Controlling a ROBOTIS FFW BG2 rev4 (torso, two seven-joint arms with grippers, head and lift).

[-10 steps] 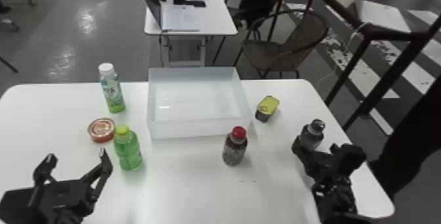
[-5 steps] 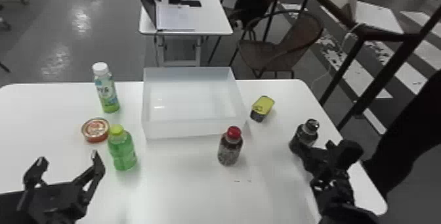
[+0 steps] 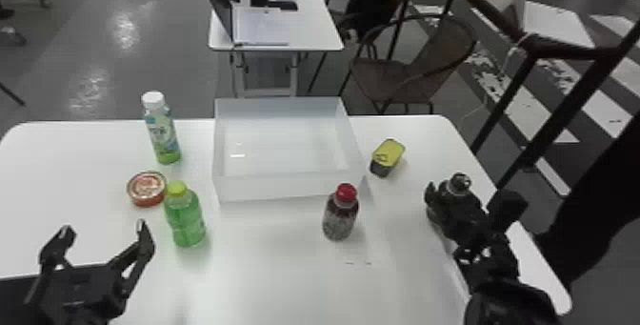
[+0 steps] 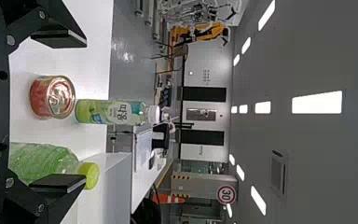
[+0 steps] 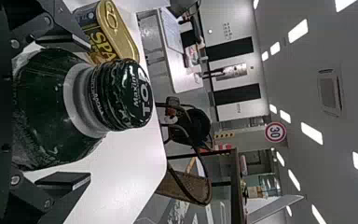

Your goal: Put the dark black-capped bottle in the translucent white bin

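Observation:
The dark black-capped bottle (image 3: 458,197) stands on the right part of the table, with my right gripper (image 3: 469,205) around it, one finger on either side. In the right wrist view the bottle (image 5: 51,109) fills much of the space between the spread fingers of my right gripper (image 5: 70,109); its lower body is partly hidden. The translucent white bin (image 3: 285,186) sits at the table's back middle, with nothing inside. My left gripper (image 3: 102,233) is parked open at the front left, also seen spread in its own wrist view as the left gripper (image 4: 58,112).
A red-capped bottle (image 3: 340,214) stands between the bin and my right arm. A yellow-topped can (image 3: 388,155) is right of the bin. At left are a green bottle (image 3: 185,219), a white-capped bottle (image 3: 163,133) and a round red can (image 3: 146,189). A person's dark-clothed limb shows at right.
My right gripper has moved a little forward, so its fingers reach farther along the dark bottle's sides. The head view has shifted slightly. The left gripper stays put.

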